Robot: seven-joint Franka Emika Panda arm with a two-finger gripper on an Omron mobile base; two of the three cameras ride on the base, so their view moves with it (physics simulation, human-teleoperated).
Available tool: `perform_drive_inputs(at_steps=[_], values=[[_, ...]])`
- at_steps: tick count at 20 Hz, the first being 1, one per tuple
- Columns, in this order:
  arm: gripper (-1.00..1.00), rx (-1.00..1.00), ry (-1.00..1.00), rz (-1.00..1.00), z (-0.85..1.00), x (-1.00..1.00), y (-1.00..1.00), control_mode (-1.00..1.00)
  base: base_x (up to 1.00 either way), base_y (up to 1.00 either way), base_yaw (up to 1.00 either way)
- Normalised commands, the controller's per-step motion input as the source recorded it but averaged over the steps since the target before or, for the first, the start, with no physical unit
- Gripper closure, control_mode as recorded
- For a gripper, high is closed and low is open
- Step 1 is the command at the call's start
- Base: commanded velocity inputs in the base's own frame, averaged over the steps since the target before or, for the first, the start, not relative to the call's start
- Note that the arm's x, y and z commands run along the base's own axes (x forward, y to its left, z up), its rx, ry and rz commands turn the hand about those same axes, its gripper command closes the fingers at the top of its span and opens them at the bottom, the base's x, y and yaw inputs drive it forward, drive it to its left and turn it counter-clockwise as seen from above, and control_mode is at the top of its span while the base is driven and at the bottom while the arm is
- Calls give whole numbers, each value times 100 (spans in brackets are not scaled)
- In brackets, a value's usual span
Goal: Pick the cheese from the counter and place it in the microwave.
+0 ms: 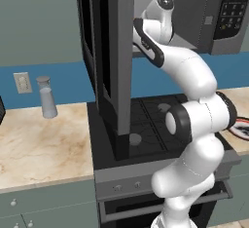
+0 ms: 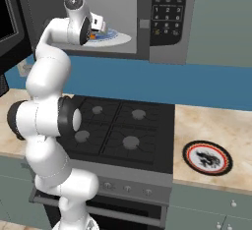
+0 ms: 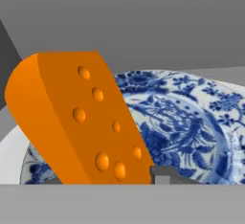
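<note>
Above the black stovetop [image 2: 125, 130], the microwave [image 2: 147, 17] stands with its tall door [image 1: 114, 66] swung wide, so the arm can reach straight into the pale cavity. Inside, the tool [image 2: 97, 26] pinches the cheese [image 3: 76, 117] just over the blue-and-white plate [image 3: 191, 127], seemingly poised to set it down. Room is tight: the open door hems the arm's left, and the cavity walls sit near.
</note>
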Motion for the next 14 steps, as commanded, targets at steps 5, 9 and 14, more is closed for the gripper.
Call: perform_drive_inputs(at_steps=[5, 9, 14], values=[[-100, 0, 2, 0, -14, -4, -3, -100, 0, 0, 0], [-100, 0, 0, 0, -10, -5, 0, -100, 0, 0, 0], [-100, 0, -4, 0, 0, -1, 0, -100, 0, 0, 0]])
